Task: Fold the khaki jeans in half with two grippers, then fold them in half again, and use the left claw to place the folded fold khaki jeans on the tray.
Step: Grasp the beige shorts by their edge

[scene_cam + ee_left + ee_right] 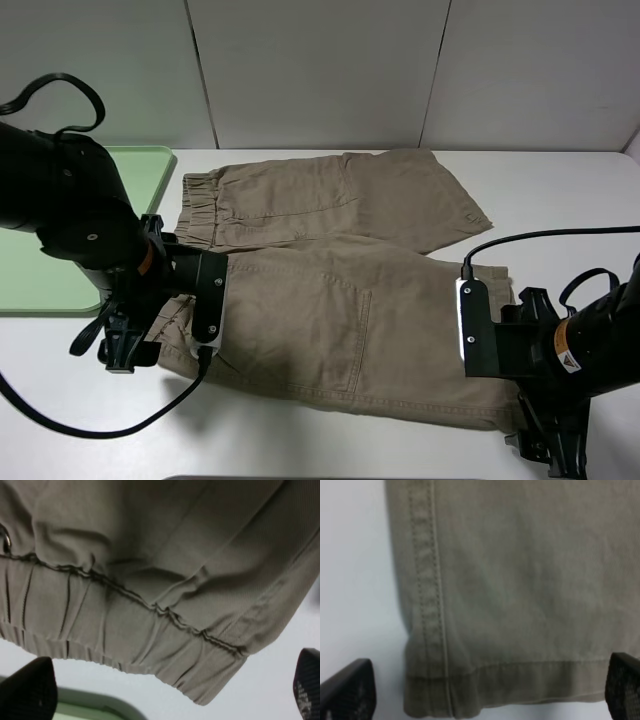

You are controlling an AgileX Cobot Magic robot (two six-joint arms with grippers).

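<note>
Khaki-tan cotton shorts (340, 290) spread on the white tabletop (560, 190). Left tool (169, 687) gapes at the waistband, right tool (485, 687) at the hem. Both empty, likely staged to pinch for the first fold.

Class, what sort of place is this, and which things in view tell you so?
Probably a robotics lab test bench, not a home: a black cabled left robot arm and right robot arm over a white table, khaki cotton shorts laid out flat, a light-green plastic tray, plain white wall panels.
</note>
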